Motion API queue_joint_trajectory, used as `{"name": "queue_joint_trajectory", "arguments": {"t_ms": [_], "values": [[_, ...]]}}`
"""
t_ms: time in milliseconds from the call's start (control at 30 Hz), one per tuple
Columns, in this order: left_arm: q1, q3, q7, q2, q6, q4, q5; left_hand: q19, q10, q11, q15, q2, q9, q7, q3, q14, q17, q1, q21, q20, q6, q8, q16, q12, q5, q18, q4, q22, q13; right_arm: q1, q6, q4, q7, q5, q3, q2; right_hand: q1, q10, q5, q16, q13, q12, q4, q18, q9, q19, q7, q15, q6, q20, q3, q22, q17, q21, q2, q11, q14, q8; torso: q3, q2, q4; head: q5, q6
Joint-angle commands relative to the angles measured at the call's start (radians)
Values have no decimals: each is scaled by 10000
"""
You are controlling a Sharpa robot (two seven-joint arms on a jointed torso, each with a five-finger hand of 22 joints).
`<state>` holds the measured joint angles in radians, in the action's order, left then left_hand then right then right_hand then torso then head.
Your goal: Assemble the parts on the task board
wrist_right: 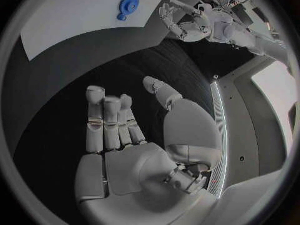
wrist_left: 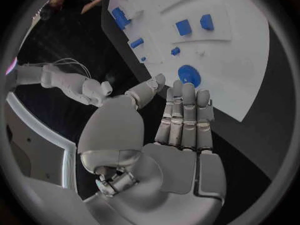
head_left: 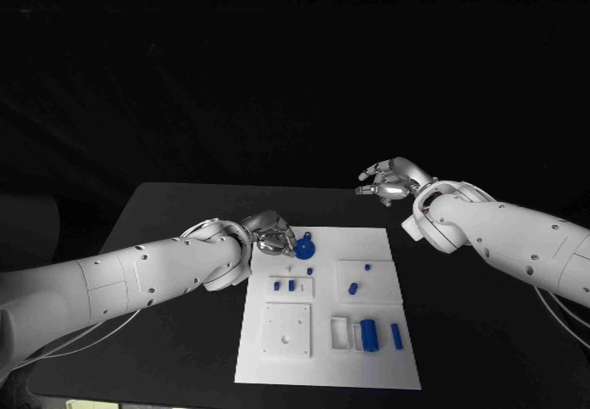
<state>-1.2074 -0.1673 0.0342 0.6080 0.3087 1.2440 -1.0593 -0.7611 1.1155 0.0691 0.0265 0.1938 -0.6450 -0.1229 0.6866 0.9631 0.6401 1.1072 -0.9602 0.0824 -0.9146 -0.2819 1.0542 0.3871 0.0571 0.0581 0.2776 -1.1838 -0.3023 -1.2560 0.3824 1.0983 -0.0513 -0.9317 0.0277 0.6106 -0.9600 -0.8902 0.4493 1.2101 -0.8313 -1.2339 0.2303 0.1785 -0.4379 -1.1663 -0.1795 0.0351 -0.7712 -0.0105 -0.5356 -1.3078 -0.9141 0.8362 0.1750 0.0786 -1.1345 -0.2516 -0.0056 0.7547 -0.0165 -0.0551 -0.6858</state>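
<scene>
Looking down from the head, you see the white task board (head_left: 330,341) lying flat in the middle of the black table (head_left: 184,204), so that both arms can come to it from their own sides. Your left hand (head_left: 267,233) hovers just at the far left corner of the board, with its fingers close together and partly curled and nothing between them; in the left wrist view the fingers (wrist_left: 186,116) point toward the round blue part (wrist_left: 189,75), which is near them but not touched. I judge this hand is placed there to take that round part first. Your right hand (head_left: 391,181) is lifted beyond the far right corner of the board, well apart from all the parts, with fingers loosely curled and holding nothing; the right wrist view shows its palm (wrist_right: 131,150) bare over the dark table. It seems to wait out of the way, so it does not cover the board. About the parts themselves: the round blue part (head_left: 303,249) sits near the far edge of the board, small blue pieces (head_left: 290,285) lie on a raised white square in the middle left, two blue pieces (head_left: 354,288) on the square beside it, and longer blue blocks (head_left: 370,333) stand in the near right corner. A plain white plate (head_left: 289,328) with small holes lies on the near left.
</scene>
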Motion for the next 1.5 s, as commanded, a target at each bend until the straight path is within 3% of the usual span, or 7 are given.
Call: {"name": "queue_joint_trajectory", "arguments": {"t_ms": [33,267,467,567,733,1033,1500], "values": [[31,-3,-1225,-254,771,-108,-2473,-152,102,44,25,-56,87,-40,-68,139,-19,207,29,444,-73,83,82,-370,0,14,-30,-28,173,7,-124,0,-45,-81,1,-17,72,44,69,53,10,-39,-20,833,9,-2,-66,25,7,-103,15,-180,12,36,-20,-60,-60,-21,-3,3,0,22,-42],[72,-24,-1052,-728,158,-397,-3768,-443,29,172,-45,-7,283,-31,-184,417,-51,330,-48,398,-114,193,270,-1280,-28,143,-161,-121,527,14,-119,-16,-23,-81,1,-57,67,43,70,54,13,-42,-20,833,9,-3,-66,26,4,-104,12,-180,13,36,-29,-60,-61,-22,5,3,17,8,-22],[100,-286,-1046,-1029,47,-670,-4410,-719,84,234,-87,31,435,-61,-346,727,-27,287,-208,369,-37,310,462,-1614,-63,296,-241,-212,641,15,-95,-26,-29,-81,1,-82,67,43,69,55,15,-43,-20,833,9,-4,-66,26,3,-104,11,-180,13,36,-31,-60,-62,-23,10,4,11,-2,-22],[167,-349,-1161,-1153,59,-828,-4477,-821,159,222,-75,29,474,-86,-353,829,-30,333,-270,372,-47,324,508,-1691,-61,359,-250,-245,665,15,-43,-43,-68,-82,1,-90,67,44,69,55,16,-44,-20,833,9,-4,-66,26,3,-104,11,-180,13,36,-31,-60,-62,-23,6,7,8,8,-28],[293,-358,-1281,-1262,131,-1013,-4526,-873,233,207,-67,-18,479,-111,-280,896,-31,448,-297,381,-147,282,539,-1722,88,397,-225,-261,672,15,1,-74,-118,-82,1,-105,81,192,70,-30,93,90,-15,831,5,123,-72,8,-13,-73,-21,-159,49,-44,-4,-47,49,-34,5,11,22,11,-18],[426,-358,-1214,-1460,130,-1283,-4526,-947,261,249,-90,53,587,-160,-259,970,-73,406,-322,351,-135,338,553,-1974,95,440,-257,-298,755,13,25,-53,-145,-72,1,-91,133,615,-1,-753,1060,1012,-45,833,-3,858,-157,-93,83,381,-194,93,543,-834,43,44,690,-43,-2,8,11,39,-35],[581,-359,-1031,-1773,30,-1829,-4569,-1018,169,325,-159,36,703,-154,-259,1024,-91,392,-361,290,-100,391,619,-2336,44,516,-322,-359,893,13,44,50,-147,-68,1,-74,111,565,-16,-788,1267,1093,-42,833,-11,846,-159,-96,86,426,-177,111,618,-921,52,46,689,-61,-1,18,8,95,-72]]}}
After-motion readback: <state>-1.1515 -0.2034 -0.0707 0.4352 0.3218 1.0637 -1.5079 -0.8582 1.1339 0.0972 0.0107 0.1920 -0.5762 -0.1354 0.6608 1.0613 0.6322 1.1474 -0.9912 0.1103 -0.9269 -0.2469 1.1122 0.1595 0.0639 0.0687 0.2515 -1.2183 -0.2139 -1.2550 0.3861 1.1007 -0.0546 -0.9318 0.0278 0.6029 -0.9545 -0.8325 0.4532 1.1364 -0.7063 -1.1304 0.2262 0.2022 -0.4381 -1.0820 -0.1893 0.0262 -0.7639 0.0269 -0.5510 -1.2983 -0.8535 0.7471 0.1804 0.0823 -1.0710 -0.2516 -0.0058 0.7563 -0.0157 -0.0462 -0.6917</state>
